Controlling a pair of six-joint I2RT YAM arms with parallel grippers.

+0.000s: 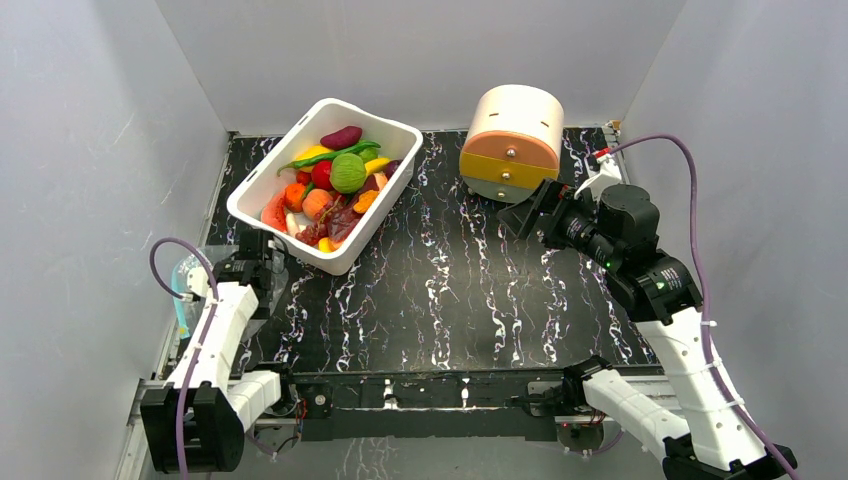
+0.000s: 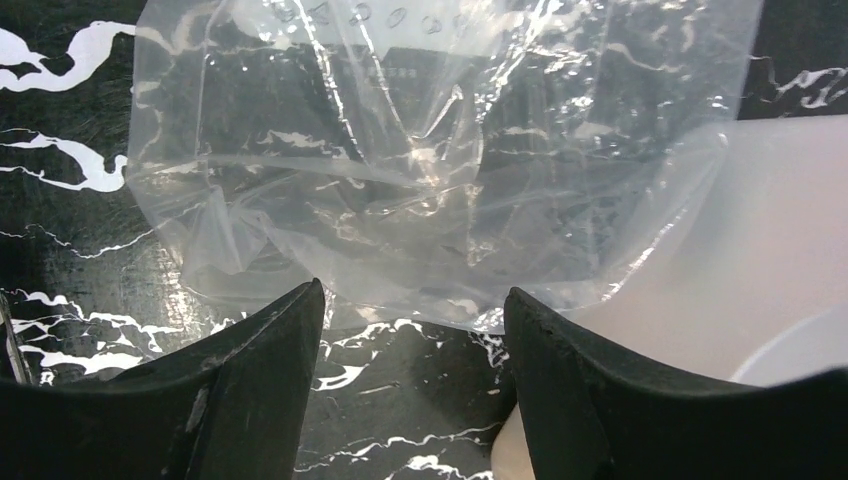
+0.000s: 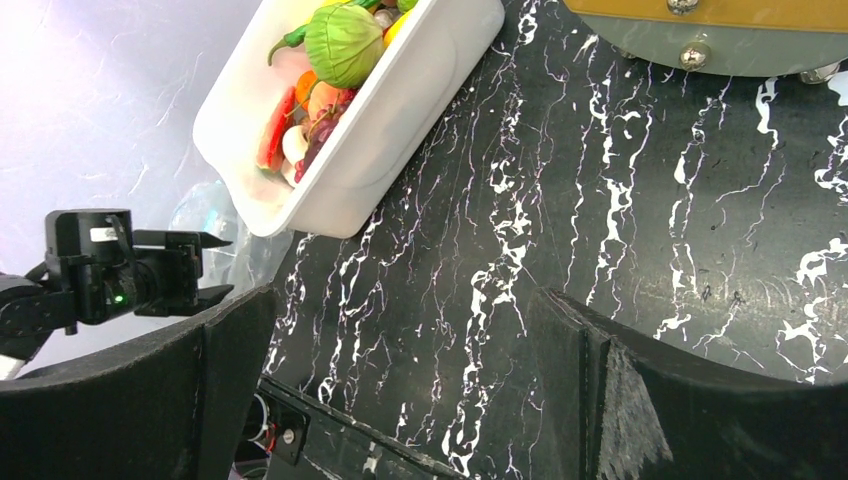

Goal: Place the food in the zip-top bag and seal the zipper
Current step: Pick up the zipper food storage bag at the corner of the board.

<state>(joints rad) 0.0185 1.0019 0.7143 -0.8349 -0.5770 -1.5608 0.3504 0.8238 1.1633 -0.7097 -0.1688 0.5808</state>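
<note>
The black, white-veined surface (image 1: 450,290) carries everything here. The right arm (image 1: 690,340) rises from its base at the near right, bends at the elbow and turns its wrist toward the left. Its end effector (image 3: 405,295) is released, with the fingers spread wide and nothing between them. It hangs above the surface just in front of the round beige cabinet (image 1: 512,140) with orange and yellow drawers.

The left arm (image 1: 215,330) reaches forward along the left edge of the surface. Its end effector (image 2: 412,292) is tilted downward by the near corner of the white bin (image 1: 388,205). It too is released and empty, its two dark fingers parted.

The zip-top bag (image 2: 430,150) lies crumpled on the surface just ahead of those fingers, at the far left beside the bin. Its right side reaches the bin's wall, though whether it touches cannot be told.

All the food (image 1: 335,185) sits piled in the bin, with the green cabbage (image 1: 348,172) on top and an orange carrot (image 1: 318,203) lower down. The zipper (image 1: 180,305) shows as a teal strip at the left edge of the surface, beside the left arm.
</note>
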